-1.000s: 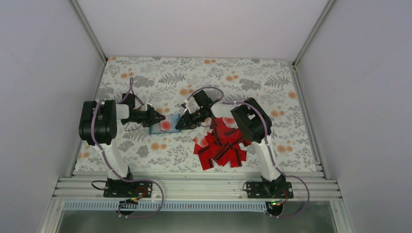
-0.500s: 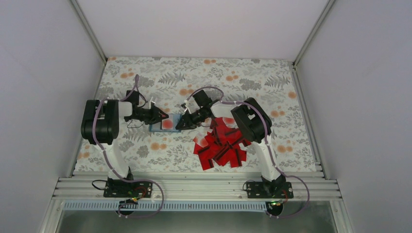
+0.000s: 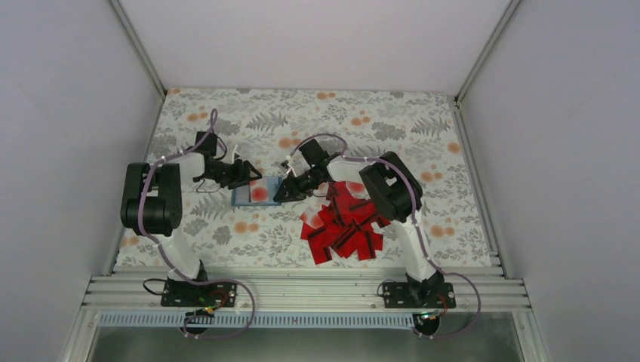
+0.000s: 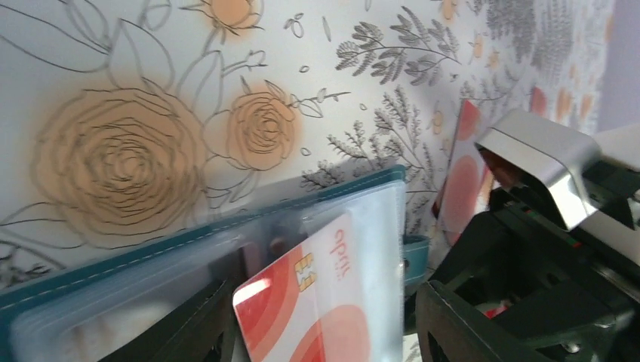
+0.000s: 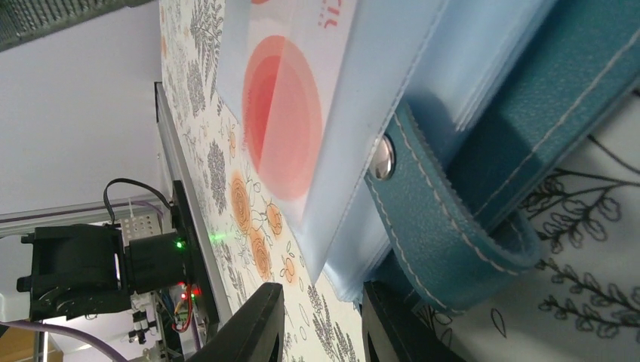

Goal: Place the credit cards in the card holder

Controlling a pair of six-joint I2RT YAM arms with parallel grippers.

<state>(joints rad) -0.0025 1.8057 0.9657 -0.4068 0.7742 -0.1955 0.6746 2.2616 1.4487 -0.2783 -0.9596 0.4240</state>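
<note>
The teal card holder (image 3: 240, 200) lies open on the floral table, clear pockets up. A white credit card (image 3: 259, 193) with a red spot sits partway in a pocket. In the left wrist view this card (image 4: 317, 302) stands between my left gripper's (image 4: 324, 332) fingers, which are apart. My left gripper (image 3: 245, 175) is at the holder's left end. The right gripper (image 3: 284, 190) is at its right end, beside the snap tab (image 5: 453, 226). Its jaws (image 5: 317, 302) stand partly open, with only the pockets' corner reaching between the tips. Several red credit cards (image 3: 343, 226) lie heaped at the right.
The heap of red cards lies under the right arm's forearm (image 3: 389, 188). White walls close in the table on three sides. A metal rail (image 3: 302, 290) with both arm bases runs along the near edge.
My left gripper has opened off the card and drawn back a little towards the far left. The card stays in the pocket. The right gripper has not moved.
</note>
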